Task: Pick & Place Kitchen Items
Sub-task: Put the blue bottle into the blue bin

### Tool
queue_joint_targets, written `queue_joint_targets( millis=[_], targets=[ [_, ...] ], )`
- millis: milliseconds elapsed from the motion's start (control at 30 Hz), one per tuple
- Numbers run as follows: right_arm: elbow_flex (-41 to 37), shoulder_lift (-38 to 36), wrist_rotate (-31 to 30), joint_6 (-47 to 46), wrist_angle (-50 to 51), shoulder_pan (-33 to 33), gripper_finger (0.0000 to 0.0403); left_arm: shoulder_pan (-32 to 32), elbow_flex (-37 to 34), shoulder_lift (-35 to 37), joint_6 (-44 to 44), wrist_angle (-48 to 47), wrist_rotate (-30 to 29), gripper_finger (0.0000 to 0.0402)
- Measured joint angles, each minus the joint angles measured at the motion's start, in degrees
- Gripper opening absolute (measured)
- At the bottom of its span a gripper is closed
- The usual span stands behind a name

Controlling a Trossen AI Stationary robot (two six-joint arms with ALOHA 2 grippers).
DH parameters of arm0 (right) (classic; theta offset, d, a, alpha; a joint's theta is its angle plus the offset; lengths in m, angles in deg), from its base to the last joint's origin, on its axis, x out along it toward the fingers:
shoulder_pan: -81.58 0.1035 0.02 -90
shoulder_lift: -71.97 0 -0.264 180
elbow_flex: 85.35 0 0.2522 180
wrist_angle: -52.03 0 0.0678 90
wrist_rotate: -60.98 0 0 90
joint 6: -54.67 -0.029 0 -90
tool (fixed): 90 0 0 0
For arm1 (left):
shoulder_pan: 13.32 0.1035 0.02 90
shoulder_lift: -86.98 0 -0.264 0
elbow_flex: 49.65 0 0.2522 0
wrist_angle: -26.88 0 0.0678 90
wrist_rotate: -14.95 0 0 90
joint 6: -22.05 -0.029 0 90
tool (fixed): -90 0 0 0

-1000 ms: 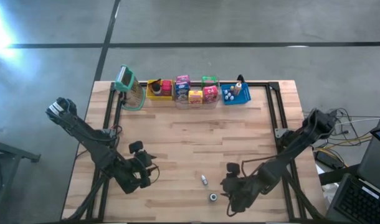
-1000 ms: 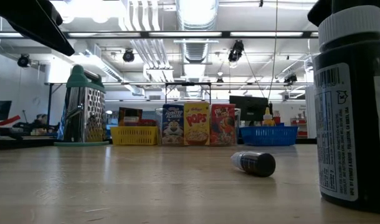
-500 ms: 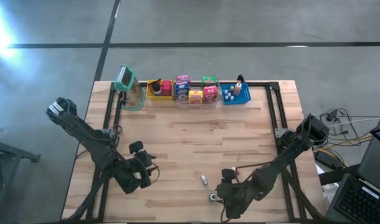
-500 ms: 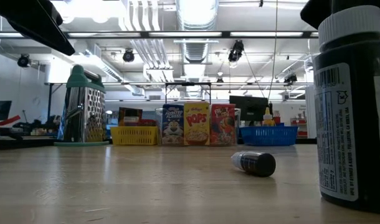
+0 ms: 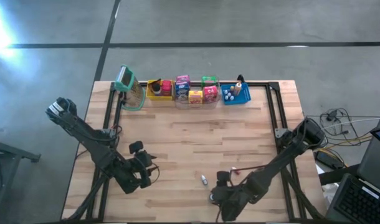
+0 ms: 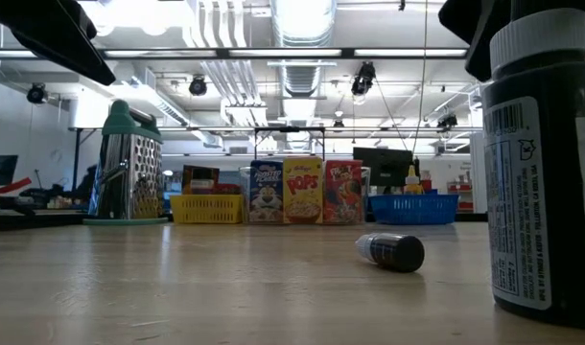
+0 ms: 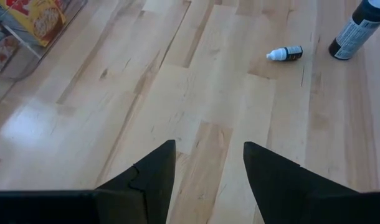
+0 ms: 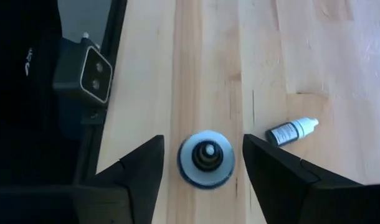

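2 dark arms reach over the pale wooden table (image 5: 196, 134) from above: the left gripper (image 5: 146, 175) waits near the front left, and the right gripper (image 5: 216, 194) hangs over the front edge beside a small dark bottle with a white tip (image 5: 204, 180) lying flat. Toy boxes in a clear bin (image 5: 195, 94) line the far edge.

From table height, a tall dark bottle with a white ribbed cap (image 6: 537, 163) stands upright at the right; the small bottle (image 6: 392, 251) lies farther back.

Left wrist: the fingers (image 7: 154, 171) stand apart over bare wood.

Right wrist: the fingers (image 8: 143, 167) are spread either side of the tall bottle's cap (image 8: 205, 157), not touching it.
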Motion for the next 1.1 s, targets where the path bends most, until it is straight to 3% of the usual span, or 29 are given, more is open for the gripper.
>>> queue_joint_targets(
  millis=[567,767,1100],
  targets=[
    [-0.41,0.53,0.24,-0.27,0.04,-0.38,0.0114,-0.04,-0.02,0.00,0.00,0.00,0.04,0.0195],
    [-0.28,0.53,-0.20,0.03,0.36,-0.38,0.0112,-0.04,-0.02,0.00,0.00,-0.01,0.07,0.0195],
    [1.95,-6.36,-2.77,-0.25,17.38,-1.60,0.0110,-0.04,-0.04,0.00,0.00,0.00,0.20,0.0195]
  ],
)
